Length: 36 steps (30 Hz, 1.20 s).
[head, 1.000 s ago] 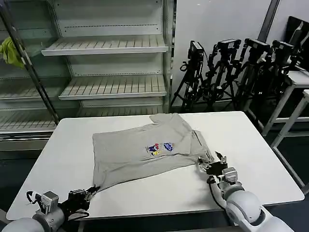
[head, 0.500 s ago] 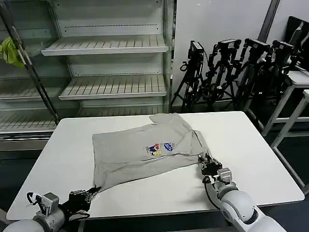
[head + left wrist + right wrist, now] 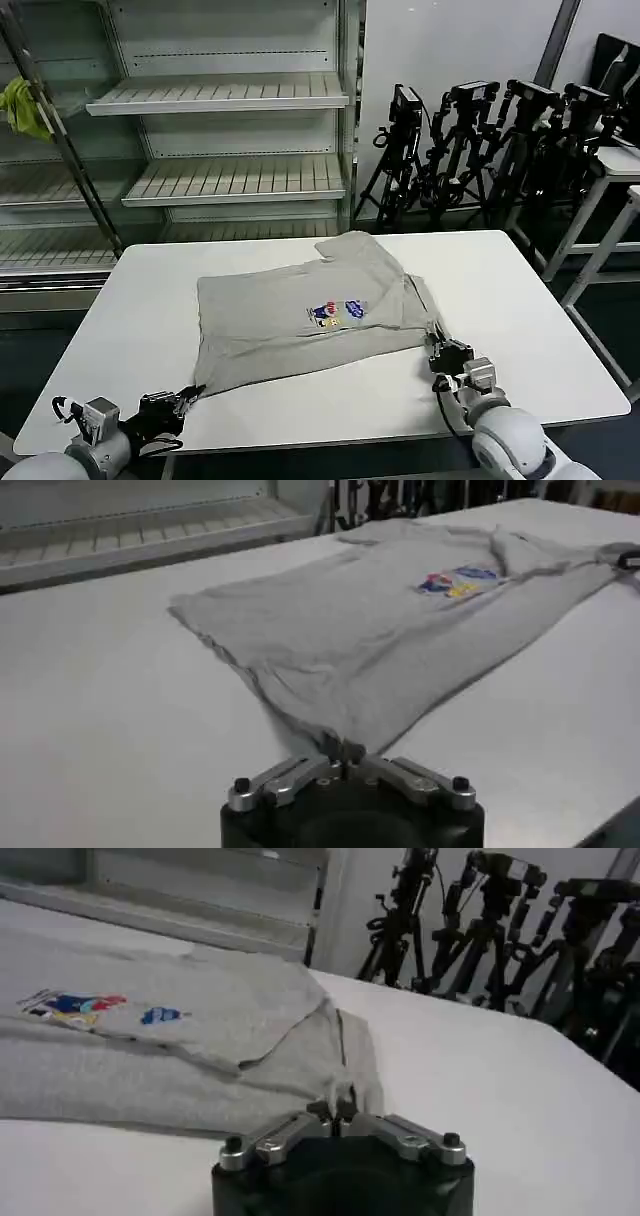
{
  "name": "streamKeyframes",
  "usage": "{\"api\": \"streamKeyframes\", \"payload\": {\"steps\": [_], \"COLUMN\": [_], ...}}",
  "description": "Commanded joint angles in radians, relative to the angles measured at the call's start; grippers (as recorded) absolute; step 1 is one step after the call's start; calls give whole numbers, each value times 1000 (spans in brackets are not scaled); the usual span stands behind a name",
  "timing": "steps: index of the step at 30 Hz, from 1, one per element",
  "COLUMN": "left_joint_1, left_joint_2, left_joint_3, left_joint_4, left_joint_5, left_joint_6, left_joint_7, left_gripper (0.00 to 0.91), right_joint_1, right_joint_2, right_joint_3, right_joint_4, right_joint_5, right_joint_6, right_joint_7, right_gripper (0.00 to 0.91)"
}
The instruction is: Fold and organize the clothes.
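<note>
A light grey short-sleeved shirt with a small multicoloured chest print lies half folded on the white table. My left gripper is shut on the shirt's near left corner at the table's front edge; the left wrist view shows cloth pinched at the left gripper. Over on the other side, my right gripper is shut on the shirt's near right corner, and in the right wrist view the shirt is caught between the right gripper's closed fingers.
Empty metal shelves stand behind the table. A yellow-green cloth hangs at the far left. Black tripods crowd the back right, with another white table beside them. Bare tabletop lies left and right of the shirt.
My right gripper has drawn back toward the table's front, pulling the shirt's right corner with it. The shirt has shifted slightly to the right. The left gripper stays put.
</note>
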Motion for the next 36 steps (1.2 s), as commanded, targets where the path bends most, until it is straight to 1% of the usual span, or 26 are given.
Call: {"api": "streamKeyframes", "payload": {"steps": [1, 3, 7, 11, 13, 16, 23, 30, 31, 32, 33, 34, 36], "left_joint_1": [71, 90, 125, 188, 227, 254, 281, 276, 276, 276, 278, 279, 280], "left_joint_2": [27, 33, 38, 41, 45, 45, 21, 4, -1, -4, -8, -11, -13], "left_joint_3": [-40, -55, -73, -112, -139, -161, -181, -171, -170, -170, -170, -171, -172], "left_joint_4": [-37, -47, -64, -91, -104, -120, -142, -139, -139, -142, -145, -147, -153], "left_joint_5": [-5, -6, -6, -5, -5, -4, 4, 19, 20, 21, 24, 25, 26], "left_joint_6": [9, 9, 12, 17, 24, 31, 38, 35, 36, 37, 38, 38, 38], "left_joint_7": [-8, -9, -15, -21, -22, -24, -28, -28, -30, -32, -33, -35, -39], "left_gripper": [40, 40, 40, 40, 40, 40, 40, 40, 50, 60, 423, 907, 907], "right_joint_1": [-195, -265, -398, -471, -508, -560, -594, -579, -575, -573, -573, -574, -575], "right_joint_2": [-162, -176, -189, -190, -195, -210, -198, -186, -183, -180, -178, -177, -174], "right_joint_3": [77, 125, 215, 279, 316, 368, 400, 376, 371, 370, 371, 371, 373], "right_joint_4": [218, 260, 325, 353, 381, 410, 400, 383, 384, 387, 388, 388, 392], "right_joint_5": [86, 102, 102, 98, 100, 101, 84, 60, 58, 61, 60, 59, 58], "right_joint_6": [-42, -63, -78, -83, -96, -102, -107, -115, -128, -141, -148, -148, -152], "right_joint_7": [105, 126, 147, 158, 175, 174, 172, 169, 178, 184, 183, 183, 181], "right_gripper": [0, 0, 0, 0, 0, 0, 0, 0, 20, 312, 907, 907, 907]}}
